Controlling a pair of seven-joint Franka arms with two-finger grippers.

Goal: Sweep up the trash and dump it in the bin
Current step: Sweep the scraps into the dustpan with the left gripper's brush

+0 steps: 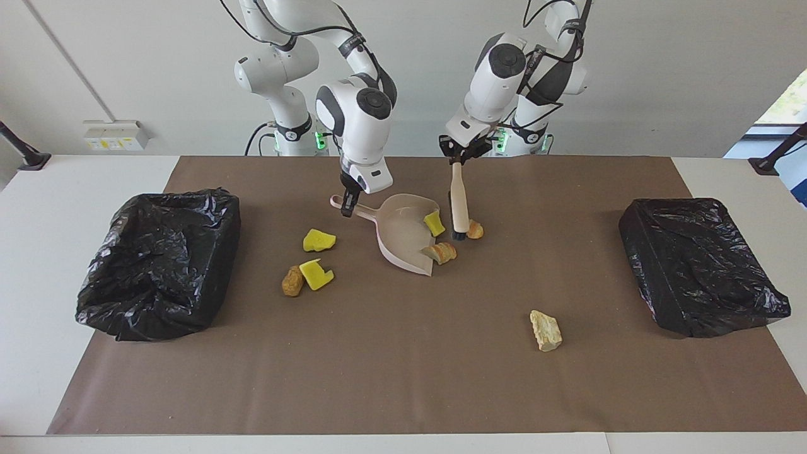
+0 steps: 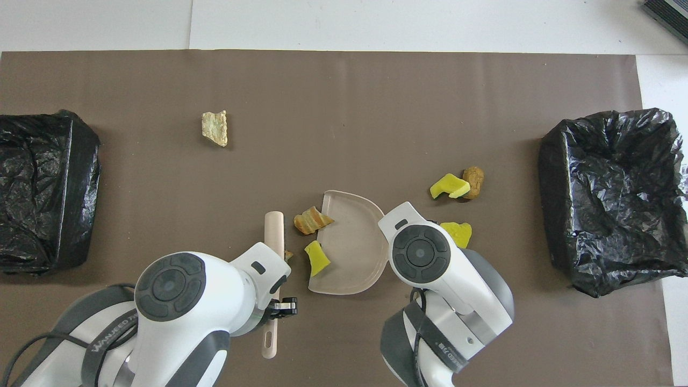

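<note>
Under left gripper, brush is held nearer level, clamped partway along handle, bristles beside brown lump. Right gripper closed on dustpan handle, pan mouth toward brush. One yellow piece already inside pan; croissant at pan lip. Advice: set bristles outside lump, pull low and slow toward pan, keep pan lip flat on mat. Other trash lies apart, bins at both ends.
</note>
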